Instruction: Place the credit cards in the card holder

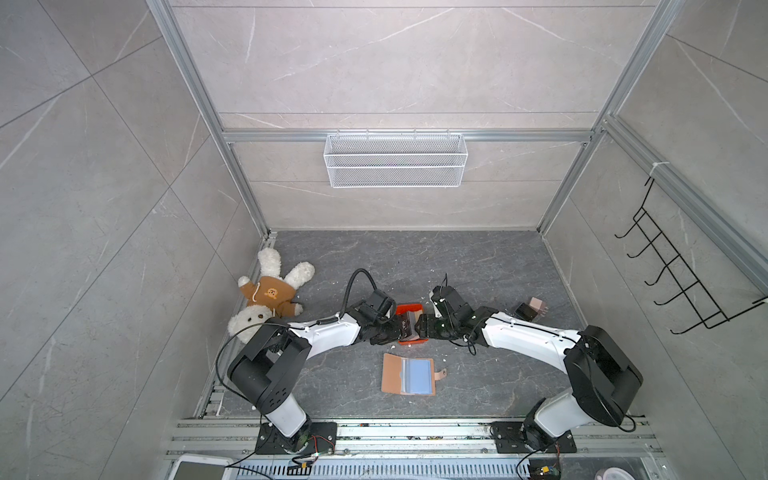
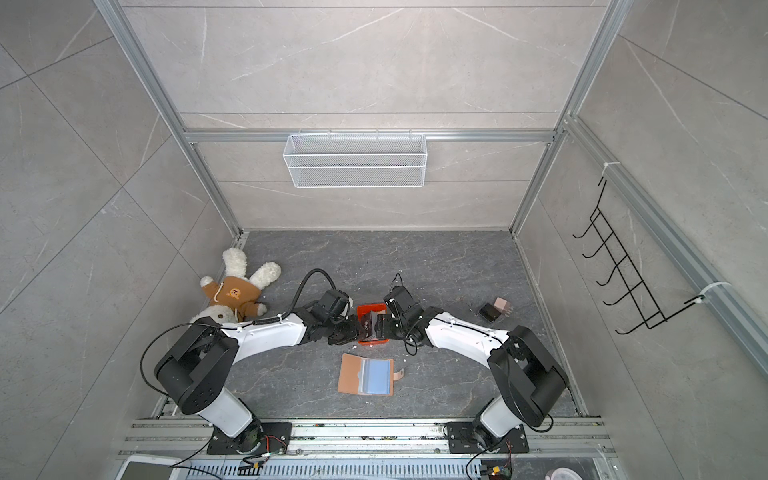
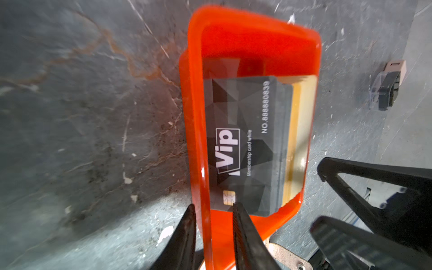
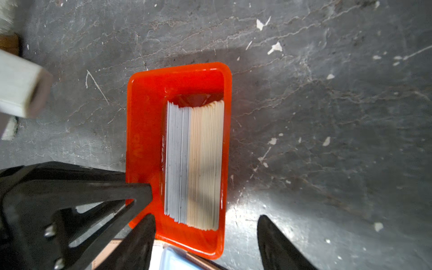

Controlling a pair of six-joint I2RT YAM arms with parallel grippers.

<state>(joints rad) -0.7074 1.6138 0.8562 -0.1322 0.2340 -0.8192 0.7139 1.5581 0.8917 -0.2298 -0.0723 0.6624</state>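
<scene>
The credit cards [image 3: 247,145] stand on edge as a stack in a small orange-red tray [image 3: 257,39]. A black "Vip" card faces the left wrist camera, and tan cards [image 4: 205,163] stand behind it. My left gripper [image 3: 213,205] is narrowly open. It straddles the tray's long left wall, and its inner fingertip [image 3: 236,210] sits at the front card's chip corner. My right gripper [image 4: 205,217] is wide open over the tray's opposite long side, holding nothing. In both top views the grippers [image 1: 395,330] [image 1: 422,326] meet at the tray. The card holder [image 1: 409,374] [image 2: 365,374] lies open nearer the arm bases.
A plush bunny [image 1: 270,295] lies at the far left of the floor. A black-and-pink block pair [image 1: 532,309] sits behind the right arm. On the back wall hangs a white wire basket [image 1: 395,160]; a black hook rack [image 1: 681,282] hangs on the right wall.
</scene>
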